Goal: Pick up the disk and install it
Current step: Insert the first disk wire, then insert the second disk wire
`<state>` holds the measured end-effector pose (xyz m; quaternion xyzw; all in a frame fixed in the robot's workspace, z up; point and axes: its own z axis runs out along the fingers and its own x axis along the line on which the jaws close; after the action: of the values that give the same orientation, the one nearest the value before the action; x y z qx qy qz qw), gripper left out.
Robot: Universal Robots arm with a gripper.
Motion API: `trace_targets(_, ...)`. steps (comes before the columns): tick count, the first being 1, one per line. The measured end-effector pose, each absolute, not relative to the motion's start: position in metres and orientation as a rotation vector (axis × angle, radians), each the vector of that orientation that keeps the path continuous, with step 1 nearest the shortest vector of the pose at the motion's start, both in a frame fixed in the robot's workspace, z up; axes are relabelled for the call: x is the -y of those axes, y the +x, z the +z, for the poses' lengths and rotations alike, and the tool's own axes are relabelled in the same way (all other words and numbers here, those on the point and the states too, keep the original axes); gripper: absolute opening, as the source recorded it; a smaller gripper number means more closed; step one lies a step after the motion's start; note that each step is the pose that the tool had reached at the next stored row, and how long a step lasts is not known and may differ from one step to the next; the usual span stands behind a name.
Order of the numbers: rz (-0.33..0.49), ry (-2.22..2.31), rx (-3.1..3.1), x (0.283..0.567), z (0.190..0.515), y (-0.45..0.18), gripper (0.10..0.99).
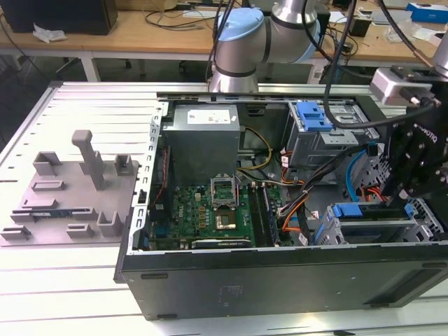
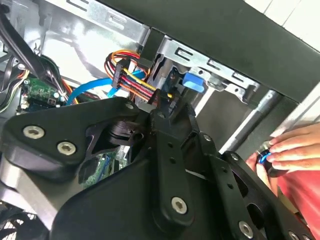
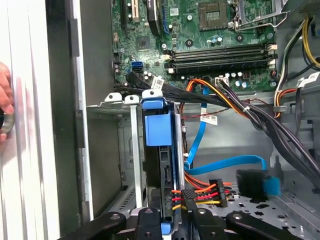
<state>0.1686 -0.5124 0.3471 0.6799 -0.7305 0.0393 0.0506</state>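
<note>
Disk (image 3: 159, 131) standing on edge in the drive cage (image 3: 112, 104), gripper (image 3: 170, 222) fingers pinched narrowly on its blue-framed rim, apparently to keep it square to the slot.

Silver arm (image 1: 292, 14), pale-blue joint cap (image 1: 241, 26), black screw-studded gripper (image 3: 169, 221)

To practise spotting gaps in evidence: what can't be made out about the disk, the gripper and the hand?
Disk: first wrist view, edge-on in its cage, whose walls hide its faces.
Gripper: first wrist view, cut off by the frame edge; hold unclear.
Hand: second wrist view, cut off by the edge; held item mostly covered.
</note>
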Motion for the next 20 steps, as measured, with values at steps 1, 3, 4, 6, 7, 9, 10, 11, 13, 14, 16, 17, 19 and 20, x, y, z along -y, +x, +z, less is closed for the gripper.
trace_targets(1,0.12,2.07,2.224,0.512,0.35,0.169,0.302)
trace_targets(3,0.12,2.07,2.224,0.512,0.361,0.169,0.302)
trace_targets(4,0.12,2.07,2.224,0.512,0.367,0.169,0.302)
trace_targets(6,0.12,2.07,2.224,0.512,0.373,0.169,0.302)
trace_targets(7,0.12,2.07,2.224,0.512,0.373,0.169,0.302)
trace_targets(9,0.121,2.07,2.223,0.512,0.373,0.169,0.302)
trace_targets(10,0.121,2.069,2.223,0.511,0.373,0.169,0.302)
trace_targets(11,0.121,2.069,2.223,0.511,0.373,0.169,0.302)
trace_targets(13,0.122,2.069,2.223,0.511,0.373,0.169,0.302)
trace_targets(14,0.122,2.069,2.223,0.511,0.373,0.169,0.302)
trace_targets(16,0.122,2.069,2.223,0.511,0.373,0.169,0.302)
trace_targets(17,0.122,2.069,2.223,0.511,0.373,0.169,0.302)
trace_targets(19,0.122,2.069,2.223,0.51,0.373,0.169,0.302)
trace_targets(20,0.122,2.069,2.222,0.51,0.373,0.169,0.302)
